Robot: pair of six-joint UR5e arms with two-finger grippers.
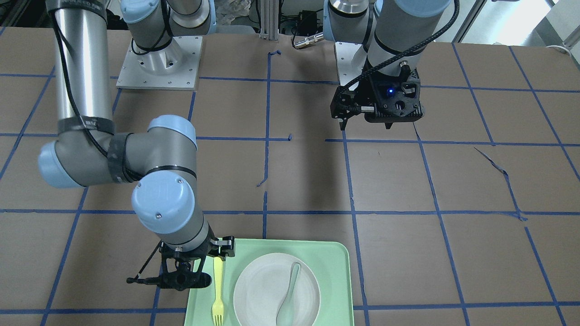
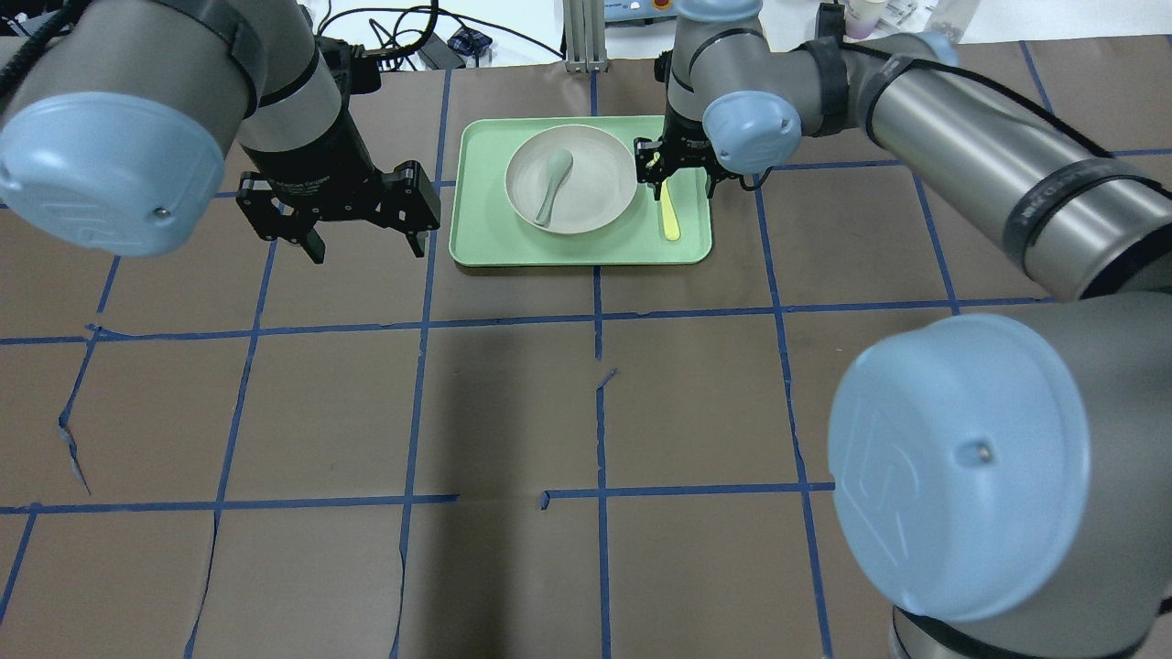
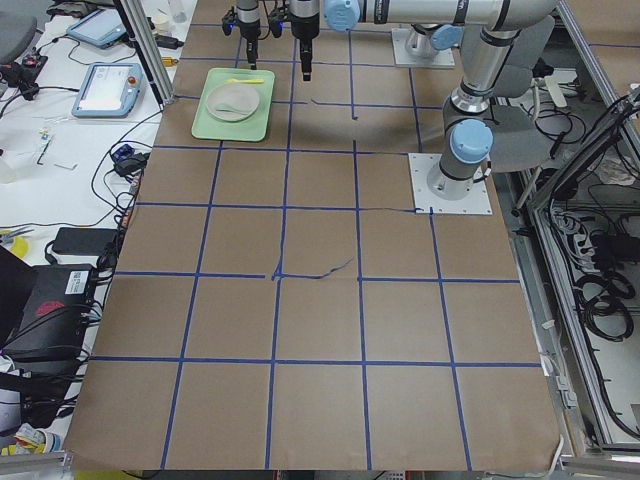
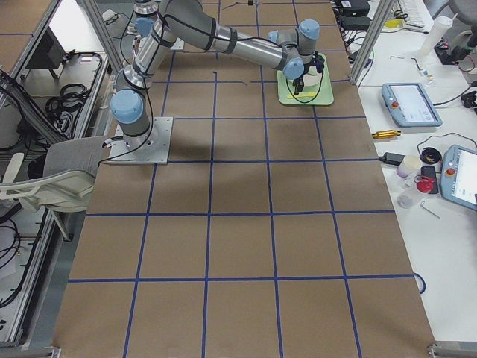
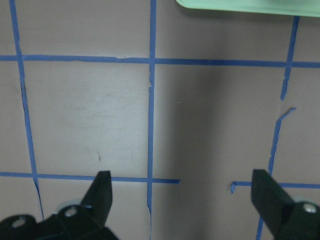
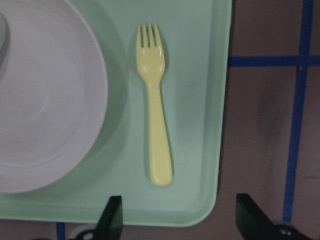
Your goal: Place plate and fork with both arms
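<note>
The white plate (image 2: 586, 197) sits in the mint-green tray (image 2: 476, 247) with a pale grey-green spoon (image 2: 554, 178) lying in it. The yellow fork (image 2: 670, 218) lies flat on the tray beside the plate, tines toward the far edge. It also shows in the right wrist view (image 6: 155, 115) and the front view (image 1: 218, 290). My right gripper (image 2: 682, 188) hovers open over the fork's handle end, at the tray's corner, holding nothing (image 6: 180, 220). My left gripper (image 2: 366, 247) is open and empty, above bare table beside the tray (image 5: 182, 192).
The table is brown board with a blue tape grid. The tray's edge (image 5: 250, 5) shows at the top of the left wrist view. The arm bases (image 1: 158, 63) stand at the robot's side. Cables and devices lie beyond the table's far edge (image 2: 403, 41).
</note>
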